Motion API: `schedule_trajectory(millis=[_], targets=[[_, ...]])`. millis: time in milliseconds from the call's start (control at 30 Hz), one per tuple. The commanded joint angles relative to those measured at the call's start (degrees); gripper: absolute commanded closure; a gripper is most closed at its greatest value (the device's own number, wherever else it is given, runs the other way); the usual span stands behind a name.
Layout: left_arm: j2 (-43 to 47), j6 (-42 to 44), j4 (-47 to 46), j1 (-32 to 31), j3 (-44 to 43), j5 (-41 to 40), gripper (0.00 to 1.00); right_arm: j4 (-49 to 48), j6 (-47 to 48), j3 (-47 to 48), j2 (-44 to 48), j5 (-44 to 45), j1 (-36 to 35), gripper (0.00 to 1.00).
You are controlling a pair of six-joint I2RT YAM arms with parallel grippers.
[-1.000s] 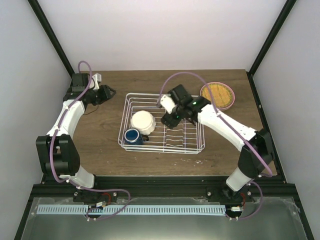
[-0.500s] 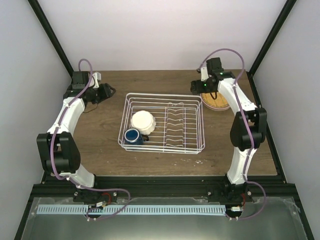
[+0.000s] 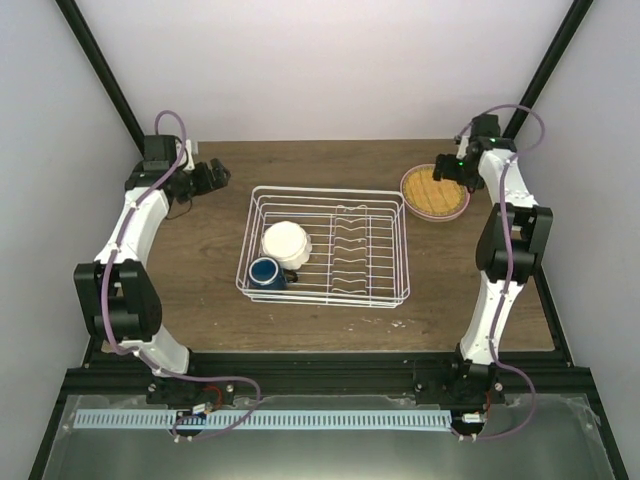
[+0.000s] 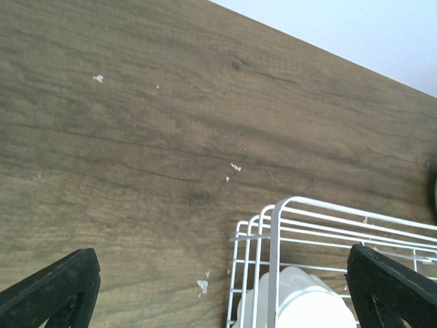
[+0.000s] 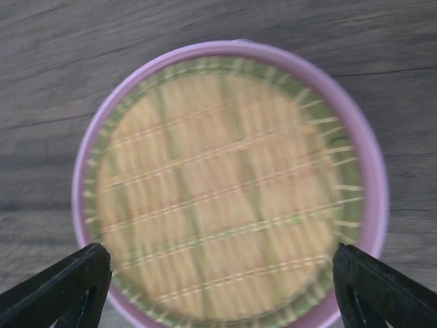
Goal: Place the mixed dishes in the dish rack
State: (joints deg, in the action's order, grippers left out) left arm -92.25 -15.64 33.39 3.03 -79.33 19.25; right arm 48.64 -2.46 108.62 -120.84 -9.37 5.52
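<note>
The dish rack (image 3: 330, 190) sits mid-table, its long axis left-right, with the cream bowl (image 3: 286, 243) and mouth-up blue mug (image 3: 265, 272) at its left end. The grid-patterned plate (image 5: 218, 191) lies flat on the table at the far right corner, under the right gripper (image 5: 218, 256), jaws spread. The left gripper (image 4: 222, 256), also spread, is near the far left corner.

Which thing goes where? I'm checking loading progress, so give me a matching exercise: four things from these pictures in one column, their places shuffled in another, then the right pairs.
Things:
1. dark blue mug
2. cream-white bowl
3. yellow-orange grid plate
4. left hand

Places:
A. on the table, right of the dish rack
B. over bare table, left of the rack
C. the rack's near-left corner
D. in the rack, on the mug's far side

Pairs: 1-C, 2-D, 3-A, 4-B
</note>
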Motion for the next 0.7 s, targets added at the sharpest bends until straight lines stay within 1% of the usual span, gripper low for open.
schedule_trajectory(millis=[0,67,267,667], targets=[[-3.2,1.8,1.2,0.3,-4.0,-1.0,0.00,1.4,0.4,3.4,-2.2,0.5,3.7,0.12],[-4.5,1.8,1.3,0.3,-5.5,-0.7,0.00,1.9,0.6,3.8,-3.2,1.0,4.0,0.13],[-7.3,1.7,1.4,0.3,-7.9,0.1,0.00,2.0,0.6,3.5,-5.5,1.6,4.2,0.12],[-9.4,1.7,1.6,0.3,-9.2,0.0,0.00,2.1,0.8,3.3,-8.2,3.0,4.1,0.09]])
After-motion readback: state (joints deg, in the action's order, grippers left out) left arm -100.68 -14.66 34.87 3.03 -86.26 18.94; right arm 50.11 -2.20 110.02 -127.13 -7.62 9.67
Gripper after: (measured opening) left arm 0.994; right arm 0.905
